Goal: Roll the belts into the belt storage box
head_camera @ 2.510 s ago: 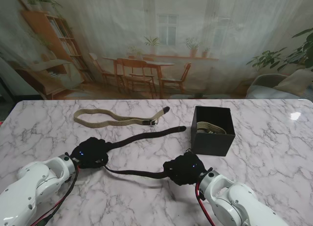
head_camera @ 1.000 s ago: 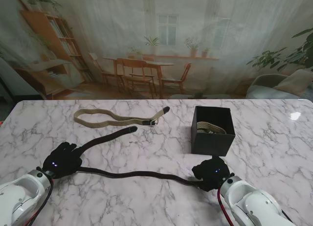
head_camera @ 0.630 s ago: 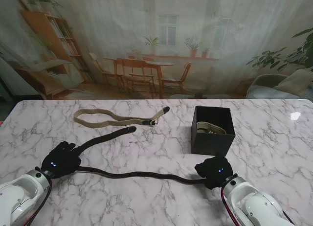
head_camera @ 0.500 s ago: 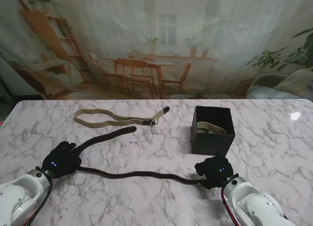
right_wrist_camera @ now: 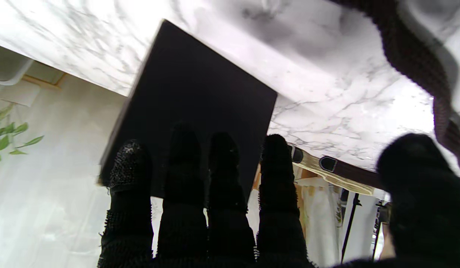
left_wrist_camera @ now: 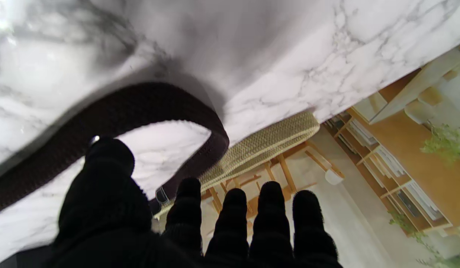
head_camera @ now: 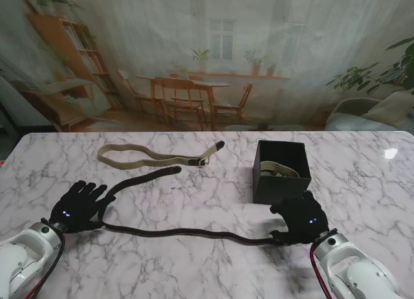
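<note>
Fingers on your left hand [head_camera: 79, 206] and right hand [head_camera: 302, 219] are spread, holding nothing, dark belt [head_camera: 187, 233] stretched loose along the table's [head_camera: 213, 273] near edge, so a sloppy regrasp risks a crooked roll missing the box [head_camera: 281, 172].

Both robot hands, L [head_camera: 79, 206] & R [head_camera: 303, 217], fingers spread, palms down.

A white marble table [head_camera: 213, 260] carries a dark belt [head_camera: 187, 233] stretched between the left hand [head_camera: 77, 207] and right hand [head_camera: 301, 218]. A tan belt [head_camera: 152, 158] lies beyond the left hand. The black box [head_camera: 279, 176] stands just beyond the right hand.
</note>
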`<state>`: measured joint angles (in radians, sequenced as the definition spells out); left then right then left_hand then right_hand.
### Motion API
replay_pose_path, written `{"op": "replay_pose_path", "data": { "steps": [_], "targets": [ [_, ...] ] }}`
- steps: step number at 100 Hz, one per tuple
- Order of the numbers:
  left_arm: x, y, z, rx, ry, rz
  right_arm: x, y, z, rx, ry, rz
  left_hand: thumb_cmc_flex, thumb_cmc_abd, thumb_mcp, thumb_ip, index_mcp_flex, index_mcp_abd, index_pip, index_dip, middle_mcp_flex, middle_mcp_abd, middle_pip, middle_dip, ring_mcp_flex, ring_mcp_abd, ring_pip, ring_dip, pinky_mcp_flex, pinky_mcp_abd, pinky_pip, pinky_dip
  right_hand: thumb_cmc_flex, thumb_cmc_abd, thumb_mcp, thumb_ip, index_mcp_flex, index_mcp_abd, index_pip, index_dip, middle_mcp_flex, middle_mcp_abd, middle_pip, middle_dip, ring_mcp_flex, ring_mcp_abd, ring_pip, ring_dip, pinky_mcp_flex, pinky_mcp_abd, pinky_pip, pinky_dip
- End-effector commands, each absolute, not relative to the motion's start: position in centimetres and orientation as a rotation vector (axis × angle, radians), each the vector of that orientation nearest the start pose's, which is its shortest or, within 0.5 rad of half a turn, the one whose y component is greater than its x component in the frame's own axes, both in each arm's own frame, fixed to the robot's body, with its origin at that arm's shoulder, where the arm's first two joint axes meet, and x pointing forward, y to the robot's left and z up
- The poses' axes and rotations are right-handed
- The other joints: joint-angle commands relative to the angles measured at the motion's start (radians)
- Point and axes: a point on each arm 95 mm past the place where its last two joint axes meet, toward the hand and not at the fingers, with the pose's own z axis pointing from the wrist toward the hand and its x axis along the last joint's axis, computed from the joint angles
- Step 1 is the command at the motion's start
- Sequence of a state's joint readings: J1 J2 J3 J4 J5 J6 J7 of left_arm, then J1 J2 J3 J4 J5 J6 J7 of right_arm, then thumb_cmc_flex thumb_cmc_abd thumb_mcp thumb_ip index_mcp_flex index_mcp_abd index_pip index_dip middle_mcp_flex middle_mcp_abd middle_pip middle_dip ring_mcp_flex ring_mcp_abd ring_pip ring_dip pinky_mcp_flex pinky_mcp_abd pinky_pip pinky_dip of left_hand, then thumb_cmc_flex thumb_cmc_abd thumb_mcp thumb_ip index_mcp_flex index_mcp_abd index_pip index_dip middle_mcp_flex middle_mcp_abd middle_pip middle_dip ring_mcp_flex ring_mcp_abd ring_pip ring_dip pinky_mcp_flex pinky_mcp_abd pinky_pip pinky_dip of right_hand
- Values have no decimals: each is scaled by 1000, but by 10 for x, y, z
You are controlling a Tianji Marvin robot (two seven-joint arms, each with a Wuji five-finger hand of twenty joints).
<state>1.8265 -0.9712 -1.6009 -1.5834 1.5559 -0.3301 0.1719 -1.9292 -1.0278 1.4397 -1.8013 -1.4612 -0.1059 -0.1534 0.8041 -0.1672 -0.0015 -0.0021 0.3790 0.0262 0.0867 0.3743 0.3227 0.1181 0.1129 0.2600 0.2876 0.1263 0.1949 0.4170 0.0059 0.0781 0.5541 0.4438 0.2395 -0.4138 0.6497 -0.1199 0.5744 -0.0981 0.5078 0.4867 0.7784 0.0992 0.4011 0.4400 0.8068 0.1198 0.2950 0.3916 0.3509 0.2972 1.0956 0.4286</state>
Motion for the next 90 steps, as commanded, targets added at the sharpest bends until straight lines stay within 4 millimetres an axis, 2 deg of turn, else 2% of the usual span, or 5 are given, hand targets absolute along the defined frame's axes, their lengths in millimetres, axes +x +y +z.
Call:
{"op": "replay_pose_path", "data": {
  "steps": [1,15,31,62,90],
  "targets": [
    [347,139,-329,-676,1788,-1047,308,-54,-330,781,1683,1185,5,63,-5,-10,12,35,2,-9,-17,33,-13,-14,3,30,-24,-8,-2,39,-31,17,-73,40,-54,9,-54,53,-46,-24,-74,36,-38,-21,-64,44,-64,-36,-47,47,-42,-13],
    [346,126,-310,-649,1741,-1138,300,-65,-327,823,1725,1131,43,131,-23,-16,108,36,84,36,29,39,-9,-3,18,41,-20,-6,5,58,-32,20,-138,32,-77,2,-163,137,-169,-65,-163,87,-92,-81,-146,100,-113,-92,-102,67,-114,-19],
    [344,104,-291,-608,1705,-1235,298,-72,-335,840,1750,1029,45,138,-25,-16,128,33,91,47,49,44,-14,1,25,46,-23,-8,8,70,-35,18,-157,11,-65,0,-168,177,-216,-84,-203,155,-126,-116,-144,115,-108,-104,-82,70,-118,-14],
    [348,70,-290,-632,1676,-1361,305,-73,-356,920,1779,971,47,144,-26,-16,131,35,88,57,56,46,-24,7,23,47,-26,-9,6,80,-40,15,-33,-50,-63,16,-118,136,-168,-37,-115,71,22,-14,-18,34,-19,-36,4,29,-42,24],
    [351,58,-297,-670,1688,-1377,312,-67,-368,951,1809,945,50,146,-27,-16,133,38,86,64,56,49,-28,11,19,49,-25,-8,1,82,-44,14,71,-22,-117,32,-63,106,-112,-6,-65,48,38,14,-17,51,-29,-38,8,37,-39,17]
  ]
}}
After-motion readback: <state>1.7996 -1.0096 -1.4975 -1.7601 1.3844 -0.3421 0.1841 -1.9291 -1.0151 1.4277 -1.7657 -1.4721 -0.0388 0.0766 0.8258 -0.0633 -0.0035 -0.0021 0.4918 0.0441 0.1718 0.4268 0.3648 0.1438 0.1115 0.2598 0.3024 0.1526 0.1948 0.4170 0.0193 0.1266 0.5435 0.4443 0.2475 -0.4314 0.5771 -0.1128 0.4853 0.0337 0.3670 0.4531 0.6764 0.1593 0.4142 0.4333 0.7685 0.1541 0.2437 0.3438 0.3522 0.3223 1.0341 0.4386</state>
